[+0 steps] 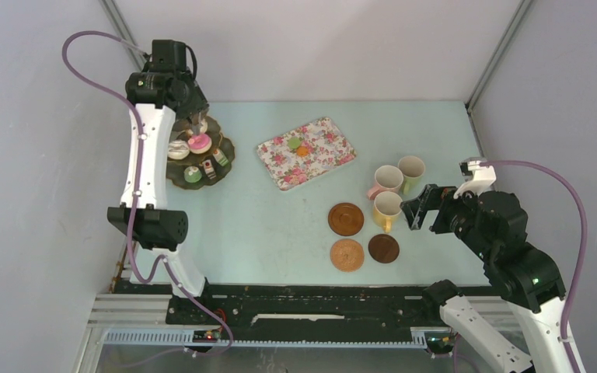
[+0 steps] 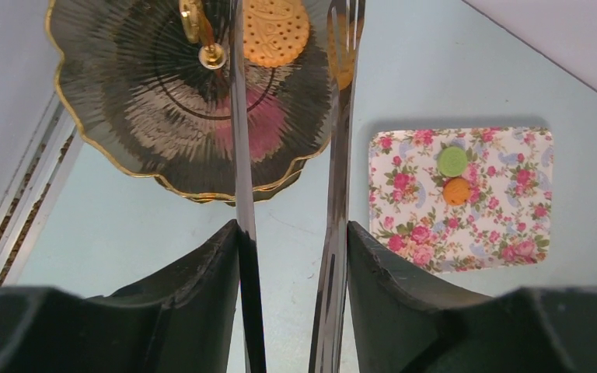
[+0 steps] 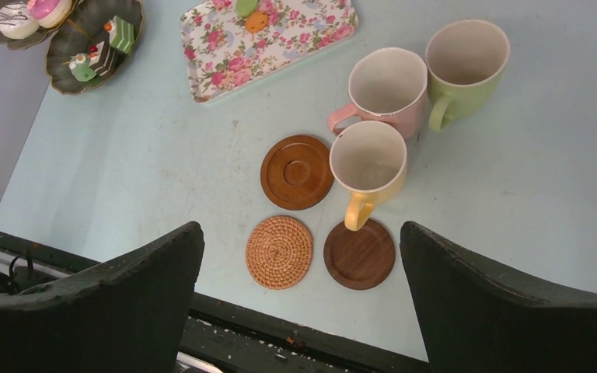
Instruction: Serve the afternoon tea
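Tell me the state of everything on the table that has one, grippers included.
Left gripper, shut on the tongs.
Tongs, gripped, tips over the stand.
Right gripper, open, empty.
Yellow mug, upright, empty.
Pink mug, upright, empty.
Green mug, upright, empty.
Coasters, all three bare.
Tray, holding two macarons.
Stand, upright, cakes on it.

Left wrist view: tongs tips ran off top edge; stand cropped there, lower tiers mostly hidden under top plate. Overhead: left gripper partly covered stand's top, far left corner.
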